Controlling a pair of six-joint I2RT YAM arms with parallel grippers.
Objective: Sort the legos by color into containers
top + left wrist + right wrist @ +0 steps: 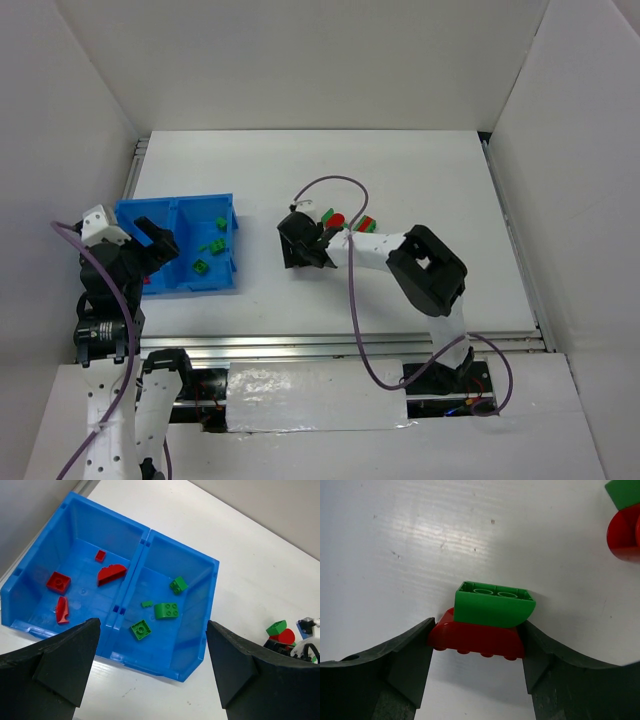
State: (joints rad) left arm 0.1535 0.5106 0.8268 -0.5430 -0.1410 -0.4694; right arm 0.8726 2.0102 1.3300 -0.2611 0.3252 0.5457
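Plainly, right hand [477, 636] snug on red-and-green lego [492, 605] — underside unseen; left hand [152, 629] agape above bin [112, 512].

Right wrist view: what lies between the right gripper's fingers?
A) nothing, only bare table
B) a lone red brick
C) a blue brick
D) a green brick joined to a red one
D: the green-on-red piece lies on the white table between the fingers of the right gripper, which touch its red part on both sides.
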